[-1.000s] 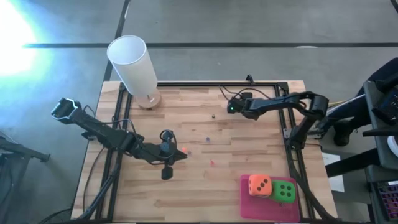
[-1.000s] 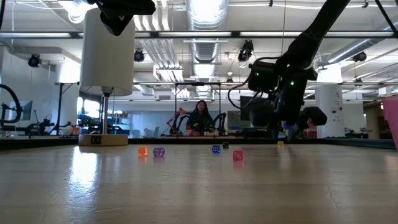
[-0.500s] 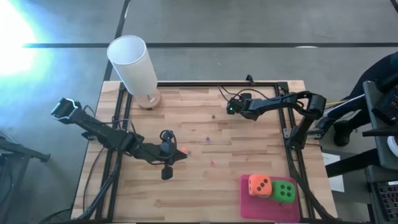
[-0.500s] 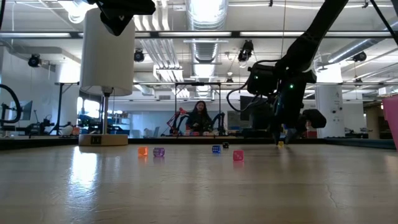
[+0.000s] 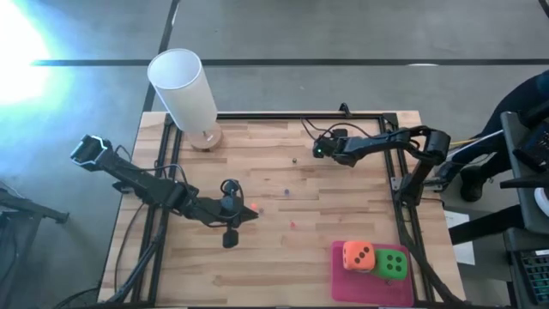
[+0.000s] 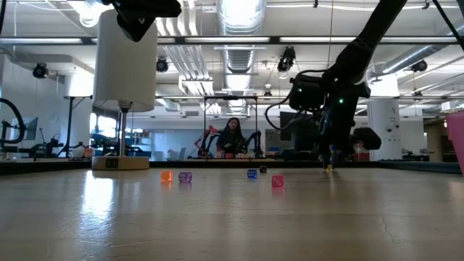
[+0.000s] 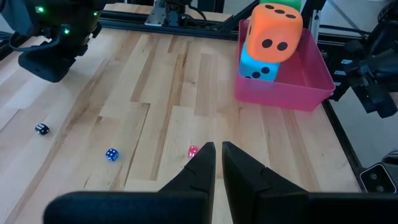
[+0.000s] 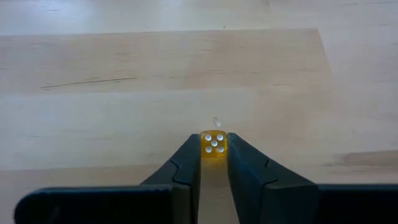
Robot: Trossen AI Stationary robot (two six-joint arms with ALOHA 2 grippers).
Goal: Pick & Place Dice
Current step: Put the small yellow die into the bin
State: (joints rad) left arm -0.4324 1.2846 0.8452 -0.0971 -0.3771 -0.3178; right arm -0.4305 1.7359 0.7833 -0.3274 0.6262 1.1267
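On the wooden table [image 5: 343,215], we see our right gripper [image 8: 214,163] reach low, pinching a yellow die [image 8: 214,144]; its wrist view shows it.

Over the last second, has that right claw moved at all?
Yes. The right gripper dropped toward the table and closed on a small yellow die.

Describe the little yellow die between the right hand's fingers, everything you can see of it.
The yellow die is a tiny translucent amber cube with white pips; the face toward the wrist camera shows five. It sits square on the pale wooden table, pinched between the tips of the right hand, whose dark fingers press its two sides. Nothing else touches it.
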